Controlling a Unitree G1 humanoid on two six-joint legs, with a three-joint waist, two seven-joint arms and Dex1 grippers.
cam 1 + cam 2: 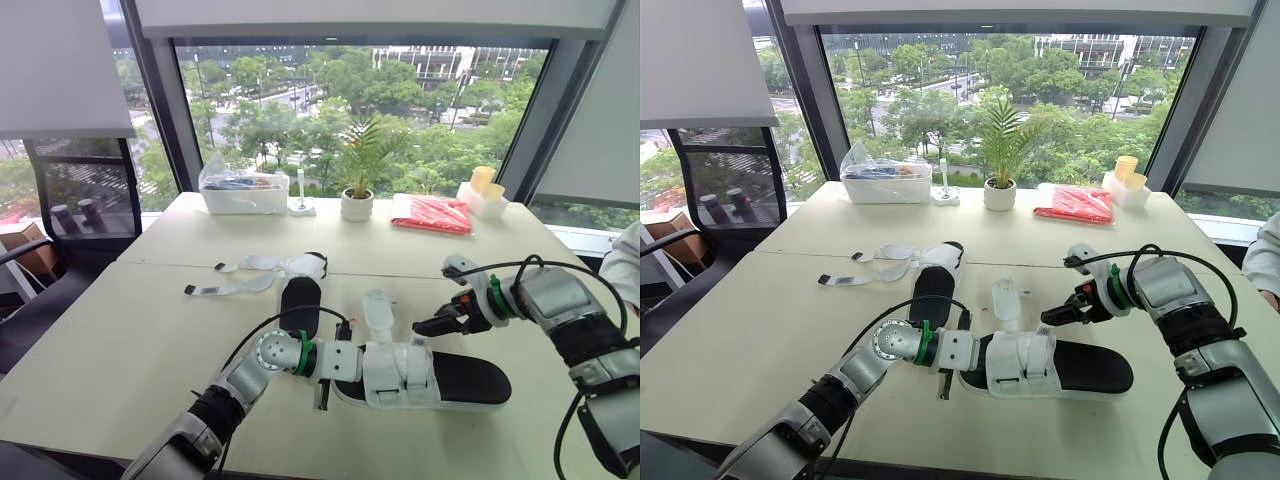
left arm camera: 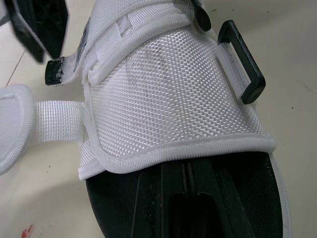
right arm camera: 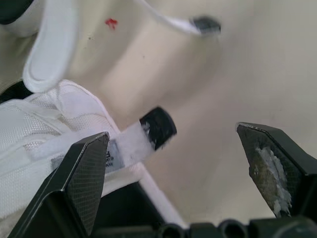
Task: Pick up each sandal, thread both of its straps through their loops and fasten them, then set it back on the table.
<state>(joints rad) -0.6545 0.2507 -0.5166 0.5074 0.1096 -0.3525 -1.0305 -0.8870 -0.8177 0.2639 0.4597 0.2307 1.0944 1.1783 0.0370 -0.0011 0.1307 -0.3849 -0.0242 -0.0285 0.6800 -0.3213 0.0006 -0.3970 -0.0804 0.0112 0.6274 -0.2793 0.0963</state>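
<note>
Two sandals are on the table [image 1: 120, 340]. The near sandal [image 1: 440, 380] lies flat at the front edge with its toe toward the left gripper [image 1: 348, 368]. The far sandal [image 1: 300, 290] sits just behind it, and its loose straps [image 1: 235, 288] are splayed out to the left.

- **Left gripper:** It is at the toe end of the near sandal. We cannot tell whether it is clamped on or only resting there, because the wrist view is too close in.
- **Right gripper:** The right gripper [image 1: 428, 326] hovers spread wide, and its fingers [image 3: 84, 178] hold nothing. The short tab with the black end [image 3: 157, 128] sits between them.
- **Near sandal straps:** One free strap [image 1: 378, 310] is flipped open toward the far side of the table. The black loop [image 2: 242, 62] on the upper is empty, so we judge that fastening is not yet done here.

Risks:
- The tab is narrow, so if the right gripper closes slightly off line it gets fabric edge or nothing.
- If the left hold is weak, pulling on a strap drags the whole sandal across the table instead of tensioning it.
- The strap is floppy and probably buckles at the loop mouth rather than feeding through.
- The cable [image 1: 500, 268] looped over the right wrist could snag when the wrist rotates.

The far sandal is near enough that reaching for the free strap could sweep it or its straps. At the back of the table are a potted plant [image 1: 357, 200], a clear bag [image 1: 243, 190] and a red packet [image 1: 432, 213], all well apart from the work. A person's sleeve [image 1: 630, 260] is at the right edge.
</note>
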